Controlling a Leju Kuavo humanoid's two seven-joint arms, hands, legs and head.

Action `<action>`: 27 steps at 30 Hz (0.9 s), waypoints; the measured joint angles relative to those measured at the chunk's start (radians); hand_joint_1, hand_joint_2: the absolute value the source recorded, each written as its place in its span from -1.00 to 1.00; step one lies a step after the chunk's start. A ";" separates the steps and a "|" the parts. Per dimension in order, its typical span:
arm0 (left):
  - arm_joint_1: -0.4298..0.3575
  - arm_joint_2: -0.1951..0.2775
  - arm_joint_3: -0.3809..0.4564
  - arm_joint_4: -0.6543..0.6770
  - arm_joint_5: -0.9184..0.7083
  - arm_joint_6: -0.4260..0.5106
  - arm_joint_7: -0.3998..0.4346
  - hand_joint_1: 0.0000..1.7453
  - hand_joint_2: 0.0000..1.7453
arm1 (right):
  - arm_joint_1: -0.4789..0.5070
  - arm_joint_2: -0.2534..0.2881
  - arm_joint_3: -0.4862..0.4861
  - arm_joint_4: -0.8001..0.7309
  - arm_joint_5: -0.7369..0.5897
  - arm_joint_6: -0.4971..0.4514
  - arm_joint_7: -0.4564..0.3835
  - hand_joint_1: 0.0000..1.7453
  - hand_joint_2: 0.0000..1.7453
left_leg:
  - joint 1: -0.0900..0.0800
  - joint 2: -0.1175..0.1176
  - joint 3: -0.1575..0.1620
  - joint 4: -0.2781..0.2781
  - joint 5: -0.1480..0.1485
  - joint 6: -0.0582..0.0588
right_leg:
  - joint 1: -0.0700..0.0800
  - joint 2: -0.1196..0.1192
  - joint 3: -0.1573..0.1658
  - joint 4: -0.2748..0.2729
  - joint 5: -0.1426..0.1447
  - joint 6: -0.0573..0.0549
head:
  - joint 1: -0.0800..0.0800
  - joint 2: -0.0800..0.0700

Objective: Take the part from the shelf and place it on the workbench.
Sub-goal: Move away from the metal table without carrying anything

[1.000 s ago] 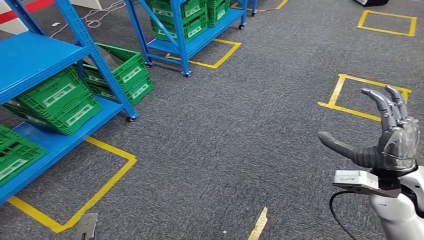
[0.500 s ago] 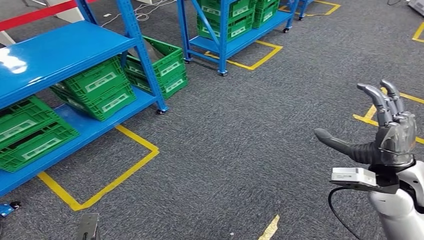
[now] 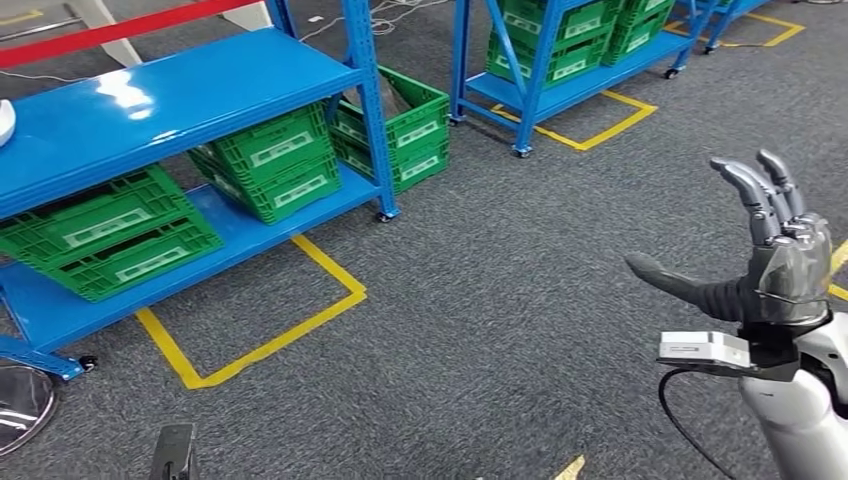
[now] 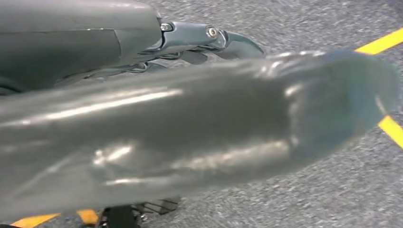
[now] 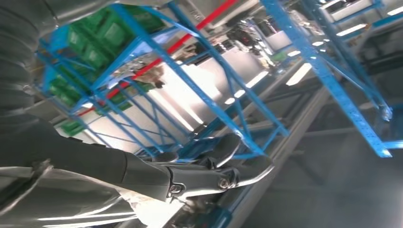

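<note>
A white part lay at the blue shelf's left edge. The right hand was raised, fingers spread, empty. The view had swung leftward since earlier, revealing more shelf; left hand state unclear.

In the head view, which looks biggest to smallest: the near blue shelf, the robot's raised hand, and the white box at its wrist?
1. Blue shelf, by far the largest.
2. Right hand, though being close to the camera enlarges it.
3. White box, smallest.
</note>
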 joint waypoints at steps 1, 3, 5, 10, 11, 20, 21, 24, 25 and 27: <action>0.002 0.001 0.000 0.000 0.000 0.000 0.000 -1.00 -1.00 | -0.003 -0.001 0.002 0.001 0.001 0.002 0.000 -1.00 1.00 | 0.002 -0.006 -0.003 0.000 0.000 -0.004 | 0.000 -0.012 -0.001 0.001 0.001 -0.006 | 0.000 0.000; 0.004 0.002 0.000 0.000 0.000 0.000 0.000 -1.00 -1.00 | -0.009 -0.001 0.005 0.002 0.002 0.004 0.001 -1.00 1.00 | -0.001 0.030 -0.014 0.024 -0.017 -0.013 | 0.000 -0.036 0.004 -0.001 0.000 -0.018 | -0.004 0.000; 0.003 0.001 0.000 0.000 0.002 0.000 -0.001 -1.00 -1.00 | -0.012 -0.003 0.008 0.002 0.002 0.006 0.001 -1.00 1.00 | -0.002 0.090 -0.053 0.111 -0.066 -0.021 | 0.004 -0.063 0.009 -0.002 -0.003 -0.028 | -0.009 0.000; 0.007 0.000 0.000 0.000 0.007 0.000 -0.001 -1.00 -1.00 | -0.012 -0.005 0.017 0.002 0.002 0.006 0.010 -1.00 1.00 | 0.000 0.113 -0.111 0.240 -0.082 -0.018 | 0.014 -0.130 0.021 -0.002 -0.015 -0.038 | -0.011 0.000; 0.008 0.000 0.000 0.000 0.009 0.000 -0.001 -1.00 -1.00 | -0.013 -0.005 0.018 0.002 0.002 0.006 0.011 -1.00 1.00 | -0.003 0.121 -0.079 0.176 -0.045 -0.010 | 0.016 -0.140 0.026 -0.002 -0.018 -0.038 | -0.012 0.000; 0.009 0.000 0.001 0.000 0.013 0.000 -0.004 -1.00 -1.00 | -0.025 -0.017 0.027 0.002 0.002 0.006 0.012 -1.00 1.00 | -0.007 0.123 0.013 -0.020 0.003 0.028 | 0.020 -0.125 -0.005 0.078 -0.086 -0.006 | -0.007 0.000; 0.008 0.000 0.001 0.000 0.013 0.000 -0.004 -1.00 -1.00 | -0.024 -0.019 0.028 0.002 0.001 0.006 0.012 -1.00 1.00 | -0.006 0.113 0.014 -0.020 0.004 0.030 | 0.018 -0.102 -0.039 0.143 -0.113 -0.004 | -0.005 0.000; 0.009 -0.001 0.001 0.000 0.013 0.000 -0.004 -1.00 -1.00 | -0.021 -0.022 0.031 0.005 0.001 0.007 0.012 -1.00 1.00 | -0.004 0.081 0.014 -0.019 0.003 0.030 | 0.015 -0.088 -0.117 0.264 -0.131 0.005 | -0.005 0.000; 0.010 -0.002 0.001 0.000 0.013 0.000 -0.003 -1.00 -1.00 | -0.021 -0.023 0.032 0.006 0.001 0.008 0.012 -1.00 1.00 | -0.002 0.069 0.015 -0.018 0.002 0.029 | 0.013 -0.086 -0.111 0.238 -0.100 0.008 | -0.005 0.000; 0.010 -0.002 0.001 0.000 0.013 0.000 -0.003 -1.00 -1.00 | -0.022 -0.025 0.032 0.007 0.000 0.008 0.012 -1.00 1.00 | 0.002 0.045 0.015 -0.012 -0.002 0.021 | 0.002 -0.056 -0.062 0.116 -0.025 0.015 | -0.004 0.000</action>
